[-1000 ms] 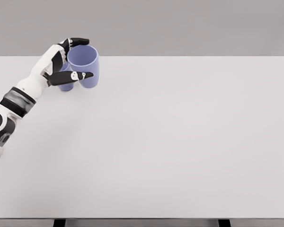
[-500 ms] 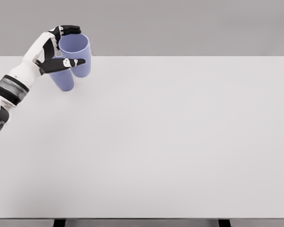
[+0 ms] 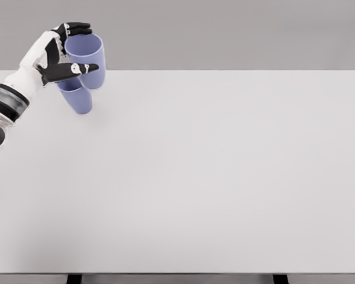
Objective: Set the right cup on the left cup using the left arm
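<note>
I'm holding the upper cup [image 3: 86,59] in my left hand [image 3: 54,56], up at the table's [image 3: 225,177] far-left corner, approx 10 o'clock from centre. Fingers [image 3: 77,28] are curling over the far rim at 12; thumb [image 3: 77,69] is pressing across the near wall at 6, so the cup is sitting betw. them. Lower cup [image 3: 77,97] is standing on the table just under, at 7 o'clock; can't tell if they're touching.

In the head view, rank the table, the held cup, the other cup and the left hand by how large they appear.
1. Table, by far.
2. Left hand and held cup: they look about alike, so unranked.
3. Other cup shows least, but it is partly hidden behind the held cup and hand, so its rank is unsure.
</note>
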Controlling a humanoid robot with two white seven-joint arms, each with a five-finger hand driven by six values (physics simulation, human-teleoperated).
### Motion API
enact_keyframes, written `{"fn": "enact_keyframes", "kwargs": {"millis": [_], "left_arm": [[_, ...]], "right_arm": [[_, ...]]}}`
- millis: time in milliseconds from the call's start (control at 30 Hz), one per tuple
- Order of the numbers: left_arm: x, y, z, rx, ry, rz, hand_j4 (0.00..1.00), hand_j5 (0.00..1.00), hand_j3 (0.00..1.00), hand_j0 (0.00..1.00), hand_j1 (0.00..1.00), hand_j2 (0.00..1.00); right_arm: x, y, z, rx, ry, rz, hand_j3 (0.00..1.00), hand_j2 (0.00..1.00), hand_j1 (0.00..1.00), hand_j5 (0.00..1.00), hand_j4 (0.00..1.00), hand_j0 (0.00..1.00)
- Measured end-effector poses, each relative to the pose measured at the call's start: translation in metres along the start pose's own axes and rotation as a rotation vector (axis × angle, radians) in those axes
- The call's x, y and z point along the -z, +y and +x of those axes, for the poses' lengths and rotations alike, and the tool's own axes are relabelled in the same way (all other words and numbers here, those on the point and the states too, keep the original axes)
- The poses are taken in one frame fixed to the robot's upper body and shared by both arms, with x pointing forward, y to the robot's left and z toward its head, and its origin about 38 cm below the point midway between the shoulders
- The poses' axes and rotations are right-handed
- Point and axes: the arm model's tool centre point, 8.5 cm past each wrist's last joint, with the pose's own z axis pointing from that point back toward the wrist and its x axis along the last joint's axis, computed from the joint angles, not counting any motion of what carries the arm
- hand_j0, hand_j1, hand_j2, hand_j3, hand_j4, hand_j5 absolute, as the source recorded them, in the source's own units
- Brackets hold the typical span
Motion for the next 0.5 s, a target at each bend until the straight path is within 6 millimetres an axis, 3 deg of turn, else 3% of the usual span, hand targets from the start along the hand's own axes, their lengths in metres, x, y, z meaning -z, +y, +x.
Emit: {"fn": "enact_keyframes", "kwargs": {"millis": [500], "left_arm": [[0.004,0.023,-0.013,-0.003,0.048,0.057,0.74,0.74,0.74,0.74,0.74,0.74]], "right_arm": [[0.0,0.0,0.0,0.0,0.0,0.0,1.0,1.0,1.0,1.0,1.0,1.0]]}}
